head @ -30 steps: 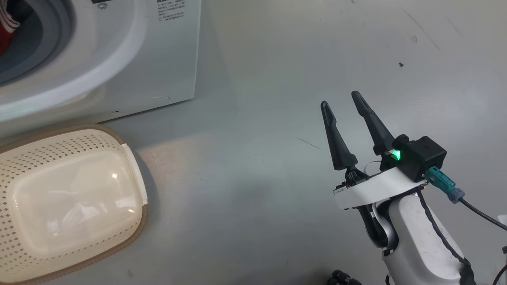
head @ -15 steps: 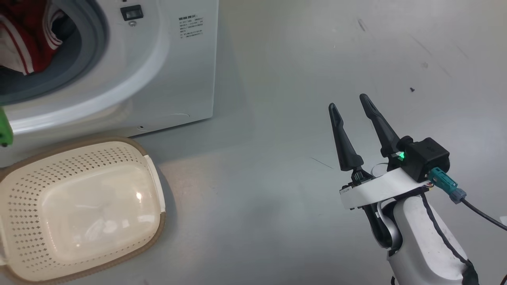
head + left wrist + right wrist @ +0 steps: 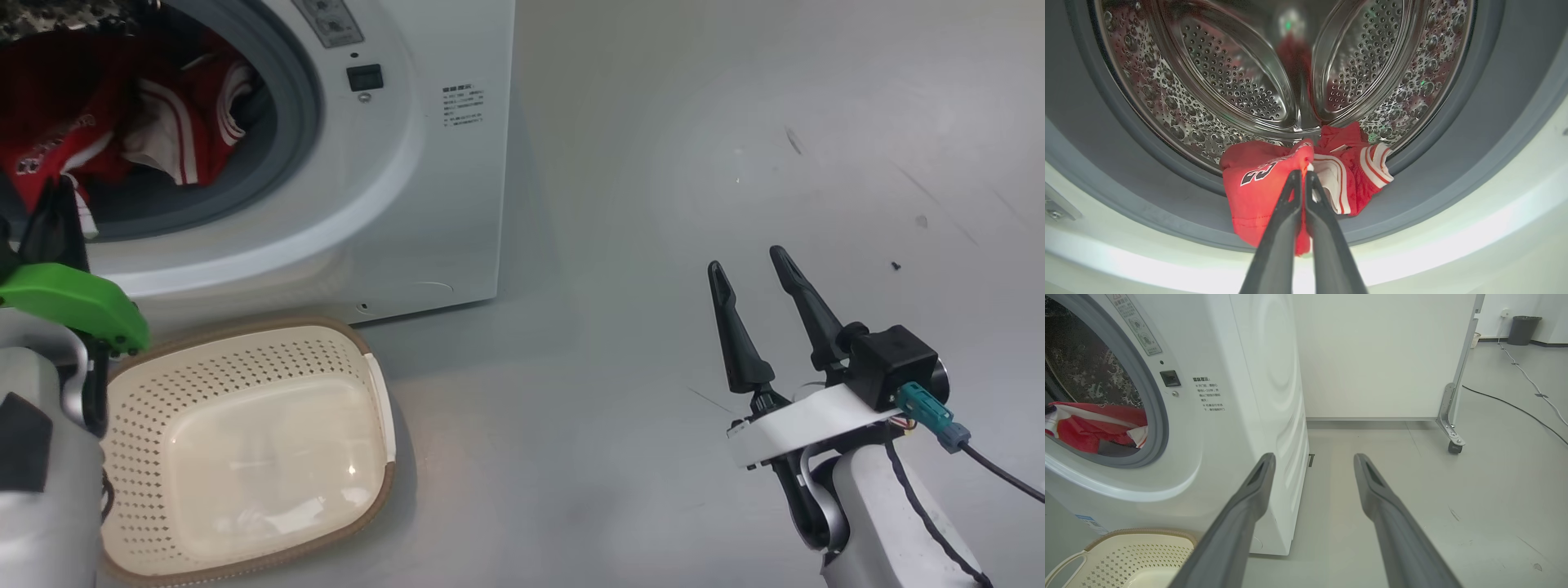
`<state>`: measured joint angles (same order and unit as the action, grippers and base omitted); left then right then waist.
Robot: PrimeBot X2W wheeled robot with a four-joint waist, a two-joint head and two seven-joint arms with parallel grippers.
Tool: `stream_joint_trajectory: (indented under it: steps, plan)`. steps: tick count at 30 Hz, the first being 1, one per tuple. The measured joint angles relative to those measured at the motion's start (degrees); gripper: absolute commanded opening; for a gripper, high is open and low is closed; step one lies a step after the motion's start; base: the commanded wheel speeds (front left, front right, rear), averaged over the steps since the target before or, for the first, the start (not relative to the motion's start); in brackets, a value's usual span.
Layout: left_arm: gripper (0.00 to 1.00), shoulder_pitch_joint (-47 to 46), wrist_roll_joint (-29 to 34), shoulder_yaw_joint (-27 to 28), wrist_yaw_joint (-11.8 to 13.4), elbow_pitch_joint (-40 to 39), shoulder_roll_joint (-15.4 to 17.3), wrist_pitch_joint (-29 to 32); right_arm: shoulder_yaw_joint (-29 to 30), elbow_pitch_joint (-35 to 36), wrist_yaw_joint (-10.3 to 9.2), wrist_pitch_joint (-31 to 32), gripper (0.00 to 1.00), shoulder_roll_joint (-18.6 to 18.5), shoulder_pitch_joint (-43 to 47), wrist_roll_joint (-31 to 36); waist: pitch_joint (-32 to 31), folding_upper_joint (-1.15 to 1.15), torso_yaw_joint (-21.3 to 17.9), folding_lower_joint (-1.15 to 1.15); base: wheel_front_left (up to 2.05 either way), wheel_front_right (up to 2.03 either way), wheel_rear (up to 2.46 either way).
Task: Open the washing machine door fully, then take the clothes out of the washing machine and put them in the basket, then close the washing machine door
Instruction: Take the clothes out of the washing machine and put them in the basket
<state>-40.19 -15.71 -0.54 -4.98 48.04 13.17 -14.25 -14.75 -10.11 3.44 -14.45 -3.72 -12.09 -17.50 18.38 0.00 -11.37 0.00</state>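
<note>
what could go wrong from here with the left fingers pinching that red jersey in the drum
1. The left gripper pinches only a fold of the clothes near its tips, so the fabric may slip free when pulled over the grey gasket.
2. The striped piece lies against the held one. It may drag out too and land on the floor instead of in the basket.

Washing machine casing [image 3: 457, 204] finished smooth, glossy white. Drum [image 3: 1229, 81] formed of perforated, mirror-bright steel. Gasket [image 3: 1126, 196] matt grey, rubbery. Jerseys [image 3: 1253, 192] made of red cloth. Basket [image 3: 245, 359] moulded in glossy cream plastic, rim woven-look brown.
</note>
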Motion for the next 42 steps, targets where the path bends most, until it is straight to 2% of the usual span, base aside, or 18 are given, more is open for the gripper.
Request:
stream_joint_trajectory:
  steps: [9, 17, 25, 36, 42]
  plan:
    - [0.00, 3.3, -1.4, 0.6, -0.9, -7.6, -3.1, -0.5, 0.6, -0.4, 0.02, 0.0, 1.00, -0.4, 3.2, 0.1, -4.3, 0.00, 4.0, 0.00, 0.00, 0.00, 0.00]
    - [0.00, 4.9, -1.4, 4.4, -0.9, -22.6, -3.2, -0.4, 0.4, -0.4, 0.54, 0.0, 1.00, -0.3, 3.7, 0.5, -6.4, 0.00, 6.2, 0.00, 0.00, 0.00, 0.00]
    - [0.00, 9.4, -1.3, 6.4, -1.0, -34.0, -4.5, -0.5, 0.5, -0.3, 0.63, 0.0, 1.00, -0.3, 4.4, 0.5, -7.0, 0.00, 6.8, 0.00, 0.00, 0.00, 0.00]
    - [0.00, 12.8, 1.2, 6.5, -1.5, -47.2, -6.1, -0.5, 0.6, -0.3, 1.04, 0.0, 1.00, -0.2, 5.3, 0.5, -7.5, 0.00, 7.0, 0.00, 0.00, 0.00, 0.00]
    - [0.00, 16.6, 1.3, 5.1, -1.9, -48.5, -7.0, -0.5, 0.6, -0.3, 1.20, 0.0, 1.00, -0.1, 5.5, 0.6, -7.8, 0.00, 7.1, 0.00, 0.00, 0.00, 0.00]
